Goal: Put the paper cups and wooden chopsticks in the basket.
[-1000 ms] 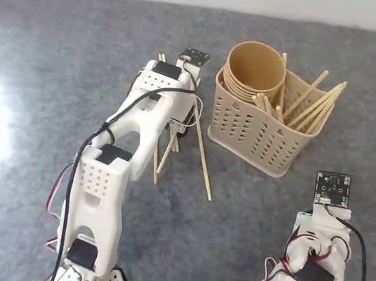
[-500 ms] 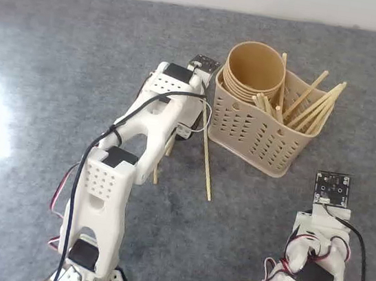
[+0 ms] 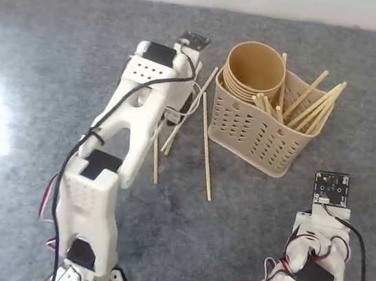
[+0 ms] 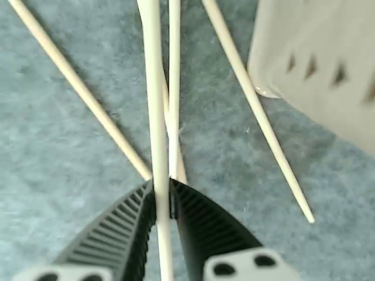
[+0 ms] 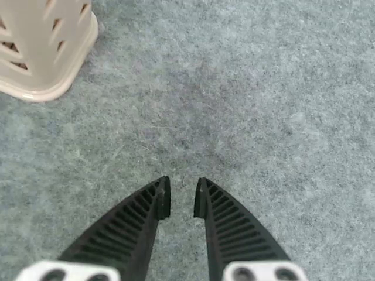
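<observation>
My left gripper (image 4: 163, 188) is shut on one wooden chopstick (image 4: 153, 111), pinched near its middle. In the high view this gripper (image 3: 180, 112) hangs just left of the beige basket (image 3: 245, 131), and the held chopstick (image 3: 201, 90) slants up toward the basket's rim. Other chopsticks lie on the carpet beneath: a long one (image 3: 206, 146) beside the basket and a shorter one (image 3: 156, 158) under the arm. A stack of paper cups (image 3: 255, 69) and several chopsticks (image 3: 312, 101) stand in the basket. My right gripper (image 5: 182, 199) is narrowly open over bare carpet, holding nothing.
Grey carpet covers the whole table. The right arm (image 3: 316, 261) sits folded at the front right, with a corner of the basket (image 5: 50, 47) just ahead of it. A white wall runs along the far edge.
The left gripper has closed on a chopstick and raised it off the carpet. The arm swung toward the basket, then back left, leaving the stick slanted. The right arm stayed still.
</observation>
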Tool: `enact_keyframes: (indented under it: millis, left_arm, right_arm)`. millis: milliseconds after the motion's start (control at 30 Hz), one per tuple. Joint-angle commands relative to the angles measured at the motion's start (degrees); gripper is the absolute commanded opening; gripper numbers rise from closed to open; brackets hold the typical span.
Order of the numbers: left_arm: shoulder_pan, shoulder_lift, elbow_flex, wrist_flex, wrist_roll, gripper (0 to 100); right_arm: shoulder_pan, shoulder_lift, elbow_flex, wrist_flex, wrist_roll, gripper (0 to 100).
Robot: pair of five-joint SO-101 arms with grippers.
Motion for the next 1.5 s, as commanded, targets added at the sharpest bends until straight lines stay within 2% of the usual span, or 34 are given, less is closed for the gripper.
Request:
enact_keyframes:
  millis: [0,200,367,533,733,1100,1233,1467]
  left_arm:
    - [-2.2,-8.4,-2.5,0.9,0.1,1]
    - [-2.4,-17.7,-2.3,2.5,0.2,1]
    - [2.2,-26.9,-2.3,2.3,4.0,1]
    - [8.7,-34.5,-2.3,-1.6,10.0,1]
    - [12.1,-39.0,-2.6,-4.1,16.4,1]
    - [22.2,-46.6,-1.0,-14.5,23.4,1]
    - [26.1,-46.9,8.1,-22.7,23.7,1]
    - [31.0,-48.7,28.1,-55.0,17.3,1]
  right_arm:
    - [-0.6,-0.8,0.4,-1.3,1.0,8.0]
    - [-2.7,-0.8,1.0,-1.3,1.2,8.0]
    - [-2.9,-0.8,1.0,-1.3,1.2,8.0]
    - [-2.9,-0.8,1.1,-1.3,1.2,8.0]
    - [-2.9,-0.8,1.1,-1.3,1.2,8.0]
    - [-2.9,-0.8,1.1,-1.3,1.2,8.0]
    - [-2.9,-0.8,1.1,-1.3,1.2,8.0]
    - [-3.0,-0.8,1.1,-1.3,1.2,8.0]
